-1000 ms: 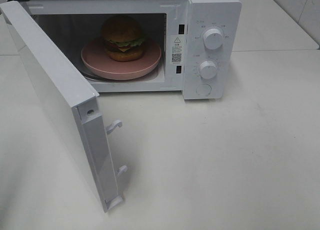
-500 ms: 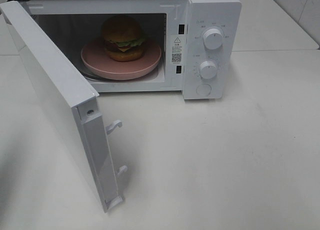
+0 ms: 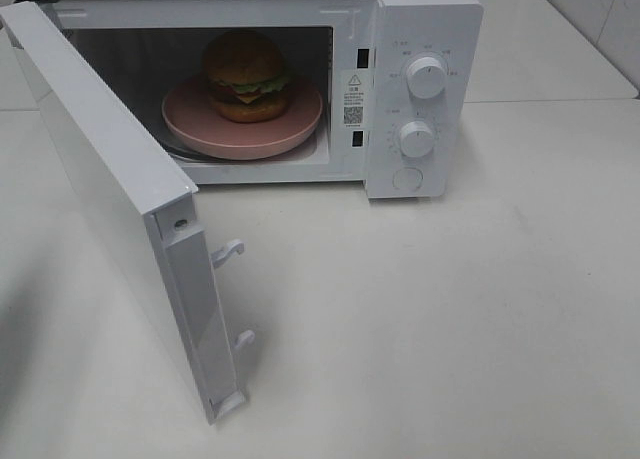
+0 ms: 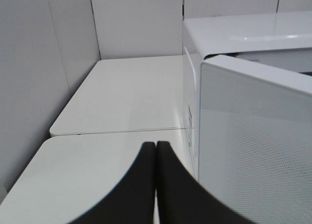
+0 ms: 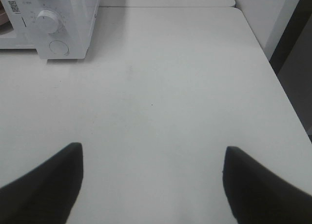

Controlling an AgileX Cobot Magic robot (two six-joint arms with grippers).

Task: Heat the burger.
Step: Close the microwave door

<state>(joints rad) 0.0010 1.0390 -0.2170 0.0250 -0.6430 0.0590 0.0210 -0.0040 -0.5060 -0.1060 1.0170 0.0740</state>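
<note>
White microwave door (image 3: 105, 194) stands open, burger (image 3: 247, 76) inside on pink plate (image 3: 195, 121).

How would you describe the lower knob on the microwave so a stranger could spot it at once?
Find the white microwave with its door swung open. On its control panel, right of the cavity, two white knobs sit one above the other. The lower knob is beneath the upper knob and just above a flat round button.
</note>
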